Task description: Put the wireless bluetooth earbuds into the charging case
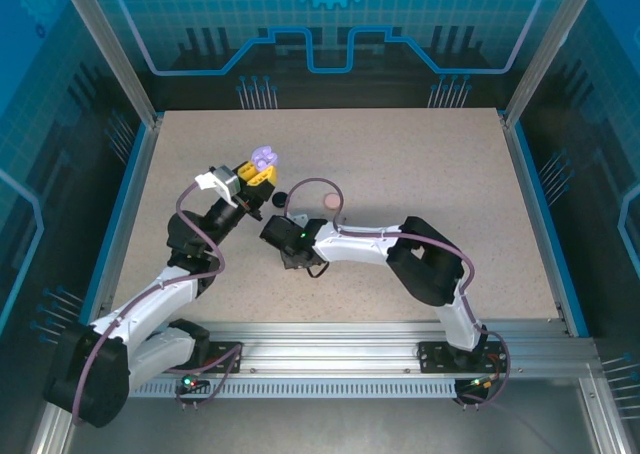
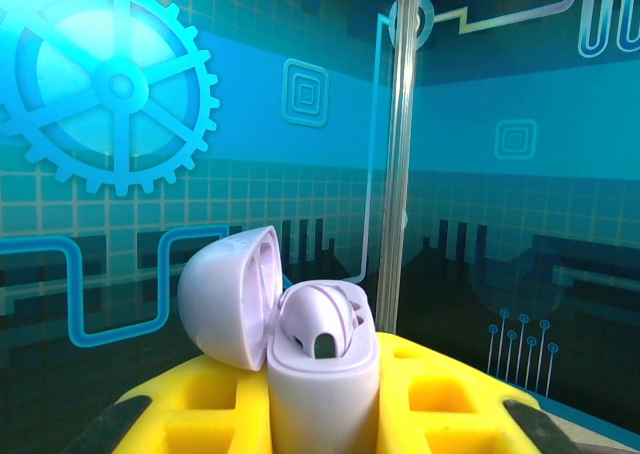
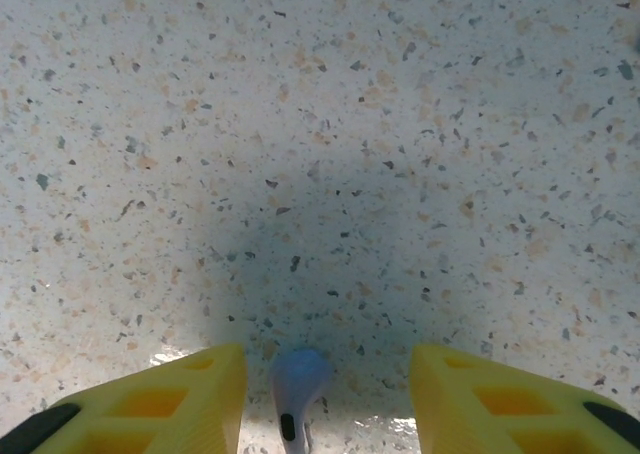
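1. The right pincer [image 3: 327, 366] is hovering low over the speckled counter [image 3: 320, 124]. Its yellow fingers [image 3: 190, 394] are standing apart, with a lilac earbud [image 3: 297, 379] lying between them and touching neither, as far as I can see.
2. The earbud is sitting off-centre in that gap, so 1 finger meeting it first could be shoving it sideways or flicking it out. Its rounded shell is offering little to grip.
3. Farther out, a pale pink round case [image 1: 331, 201] and a small dark thing [image 1: 280, 198] are resting on the counter, where a careless swing could be knocking them.
4. Farthest, the left pincer [image 1: 258, 173] is clamping the lilac charging case [image 2: 320, 374], its lid [image 2: 230, 294] hanging open. The seats are looking tight, so a tilted earbud could be jamming or dropping.
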Tool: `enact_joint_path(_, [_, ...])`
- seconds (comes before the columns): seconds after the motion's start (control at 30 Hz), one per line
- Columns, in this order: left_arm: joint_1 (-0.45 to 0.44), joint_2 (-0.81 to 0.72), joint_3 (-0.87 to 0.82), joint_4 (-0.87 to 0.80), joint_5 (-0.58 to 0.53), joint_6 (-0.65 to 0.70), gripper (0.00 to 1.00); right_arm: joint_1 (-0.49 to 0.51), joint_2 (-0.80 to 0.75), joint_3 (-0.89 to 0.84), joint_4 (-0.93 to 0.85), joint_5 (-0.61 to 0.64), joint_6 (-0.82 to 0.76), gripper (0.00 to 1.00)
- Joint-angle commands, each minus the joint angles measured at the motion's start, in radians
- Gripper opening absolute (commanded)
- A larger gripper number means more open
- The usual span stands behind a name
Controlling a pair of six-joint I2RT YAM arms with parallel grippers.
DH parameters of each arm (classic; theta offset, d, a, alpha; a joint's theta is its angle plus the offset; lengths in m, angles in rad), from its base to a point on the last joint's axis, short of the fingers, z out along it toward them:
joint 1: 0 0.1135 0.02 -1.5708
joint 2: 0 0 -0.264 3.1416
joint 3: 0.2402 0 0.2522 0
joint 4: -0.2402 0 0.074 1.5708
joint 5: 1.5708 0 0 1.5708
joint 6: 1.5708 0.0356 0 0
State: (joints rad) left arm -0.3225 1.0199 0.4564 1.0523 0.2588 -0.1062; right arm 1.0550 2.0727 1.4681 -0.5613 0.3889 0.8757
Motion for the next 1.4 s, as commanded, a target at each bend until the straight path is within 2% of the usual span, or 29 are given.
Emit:
enact_joint_path(0.0, [0.010, -0.014, 0.016, 0.031, 0.014, -0.002, 0.00, 0.010, 0.030, 0.032, -0.032, 0.007, 0.018, 0.46])
enact_joint_path(0.97, [0.010, -0.016, 0.013, 0.030, 0.023, 0.002, 0.00, 0.021, 0.076, 0.043, -0.028, -0.009, 0.014, 0.26])
enact_joint_path(1.37, [0.010, -0.015, 0.017, 0.031, 0.026, -0.003, 0.00, 0.022, -0.039, -0.008, -0.012, 0.045, 0.013, 0.22])
